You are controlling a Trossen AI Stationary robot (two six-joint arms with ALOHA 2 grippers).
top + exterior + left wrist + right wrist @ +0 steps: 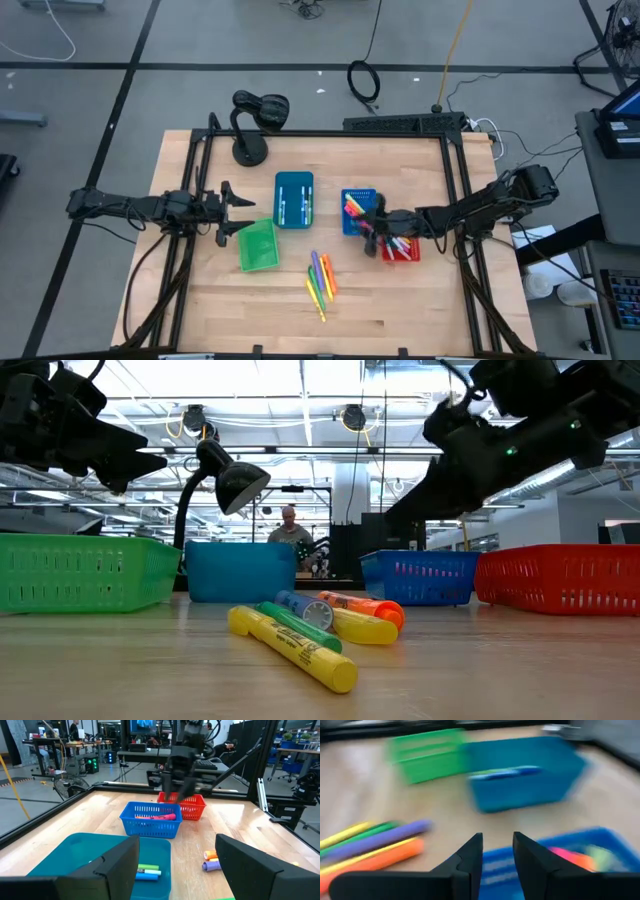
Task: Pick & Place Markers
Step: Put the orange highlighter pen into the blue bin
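Several loose markers (320, 278) lie side by side on the wooden table, yellow, green, purple and orange (370, 845). More markers lie in the teal bin (294, 198), the blue basket (352, 207) and the red basket (402, 250). My right gripper (368, 232) hangs above the blue basket's near edge. Its fingers (497, 847) stand a little apart with nothing between them. At the table's left side, beside the green bin (258, 246), my left gripper (240, 210) waits partly open and level. It (177, 857) is empty.
A black desk lamp (255, 120) stands at the far left of the table. A black frame (455, 200) runs along the table's sides. Bare wood lies near the front edge, before the loose markers. A person (288, 530) sits in the room behind the table.
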